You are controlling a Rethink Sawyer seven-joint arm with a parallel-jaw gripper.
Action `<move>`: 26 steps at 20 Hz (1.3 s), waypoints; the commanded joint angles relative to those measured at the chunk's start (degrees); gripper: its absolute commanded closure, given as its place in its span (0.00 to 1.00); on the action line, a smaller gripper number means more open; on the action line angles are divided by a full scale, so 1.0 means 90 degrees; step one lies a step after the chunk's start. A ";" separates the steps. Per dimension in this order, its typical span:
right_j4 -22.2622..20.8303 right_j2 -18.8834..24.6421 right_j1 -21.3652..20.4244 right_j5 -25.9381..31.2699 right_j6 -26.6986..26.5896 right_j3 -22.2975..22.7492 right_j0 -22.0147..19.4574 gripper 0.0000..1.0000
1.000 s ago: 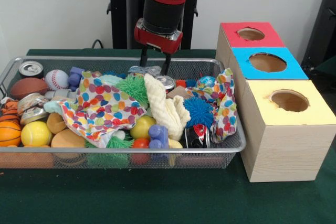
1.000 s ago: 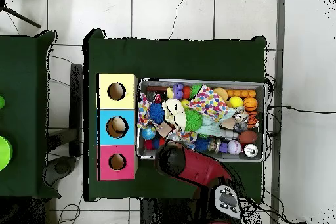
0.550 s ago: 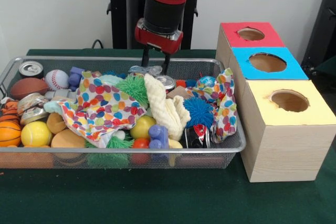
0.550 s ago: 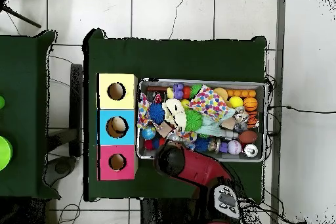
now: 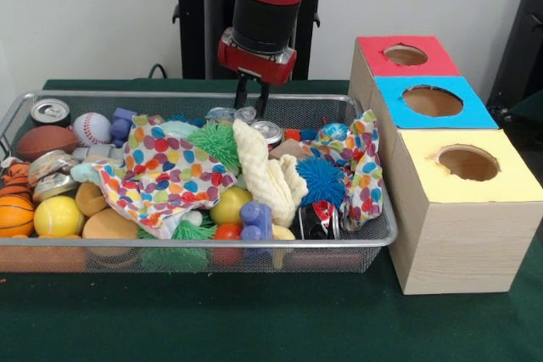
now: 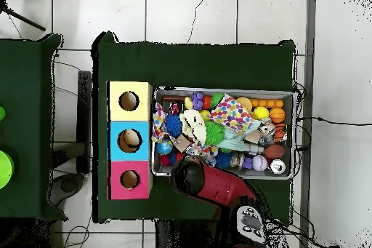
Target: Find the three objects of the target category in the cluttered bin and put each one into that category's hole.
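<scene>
My gripper point(image 5: 251, 112) hangs over the far middle of the wire bin point(image 5: 195, 95). Its fingers stand close together around a small silvery plastic thing point(image 5: 247, 114) that lies at the back of the pile. Cans lie in the bin: an upright one point(image 5: 49, 111) in the far left corner, one point(image 5: 268, 132) just in front of the gripper, and a crushed dark one point(image 5: 318, 219) at the near right. In the overhead view the red arm point(image 6: 190, 174) covers the gripper. To the right stand the red box point(image 5: 405, 55), blue box point(image 5: 433, 101) and yellow box point(image 5: 467, 163), each with a round hole.
The bin is crammed with balls, spiky toys, purple blocks, a spotted cloth point(image 5: 161, 171) and a cream cloth point(image 5: 265, 175). The boxes stand against the bin's right wall. In the overhead view something pale lies inside the blue box's hole point(image 6: 129, 140).
The fingers, wide apart a second ago, have drawn together around the silvery plastic thing at the back of the bin. The arm has barely shifted.
</scene>
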 commanded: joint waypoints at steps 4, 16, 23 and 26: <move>-0.0106 0.0319 0.0004 0.0209 0.0626 -0.0512 -0.0064 1.00; -0.0530 -0.0349 -0.1162 0.3052 0.0038 -0.1413 0.0404 1.00; -0.0769 -0.0165 -0.1195 0.3361 0.0105 -0.1633 0.0265 1.00; -0.0792 -0.0064 -0.1260 0.3344 0.0104 -0.1639 0.0207 1.00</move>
